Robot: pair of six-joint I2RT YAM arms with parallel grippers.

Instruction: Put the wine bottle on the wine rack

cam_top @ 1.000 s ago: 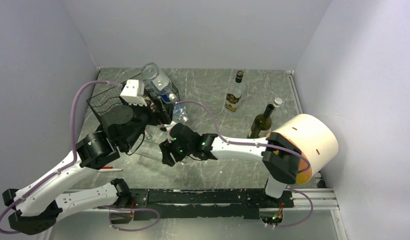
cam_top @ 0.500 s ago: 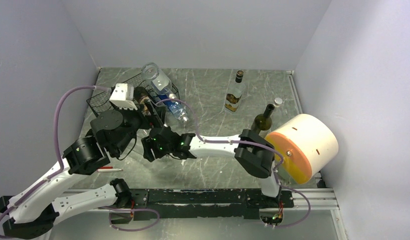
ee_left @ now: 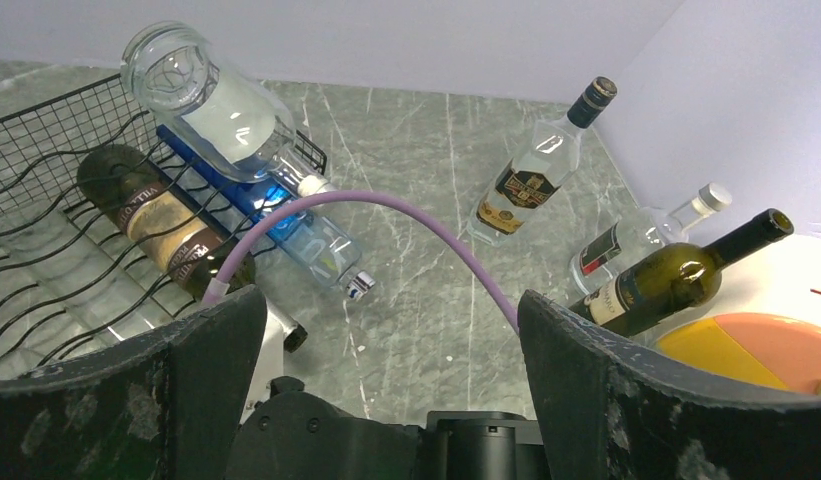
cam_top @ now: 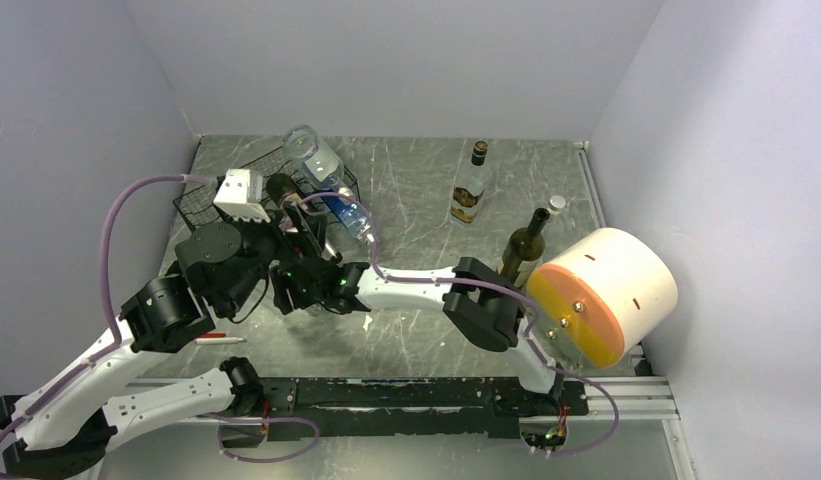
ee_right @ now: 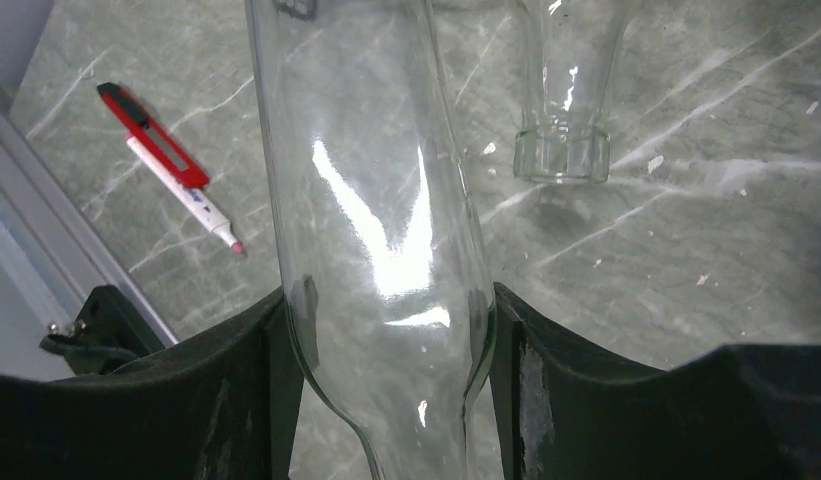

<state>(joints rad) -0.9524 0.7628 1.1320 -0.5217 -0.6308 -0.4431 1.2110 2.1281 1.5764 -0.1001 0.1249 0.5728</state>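
Note:
My right gripper (ee_right: 386,300) is shut on a clear glass wine bottle (ee_right: 371,180), gripping its shoulder a little above the table. In the top view the right gripper (cam_top: 291,285) is just in front of the black wire wine rack (cam_top: 201,205). The rack (ee_left: 46,215) holds a dark bottle with a brown label (ee_left: 156,220), a large clear bottle (ee_left: 211,100) and a blue-labelled plastic bottle (ee_left: 306,235). My left gripper (ee_left: 389,300) is wide open and empty, above the right wrist beside the rack.
A clear bottle with a black cap (cam_top: 470,185), a green wine bottle (cam_top: 524,243) and a small clear bottle (ee_left: 641,238) stand at the right. A large cream and orange cylinder (cam_top: 606,295) lies beyond them. A red marker (ee_right: 176,170) lies near the front rail. Another clear bottle neck (ee_right: 564,100) shows near the held bottle.
My right arm has moved left toward the rack, carrying the clear bottle. My left arm has drawn back to the left a little.

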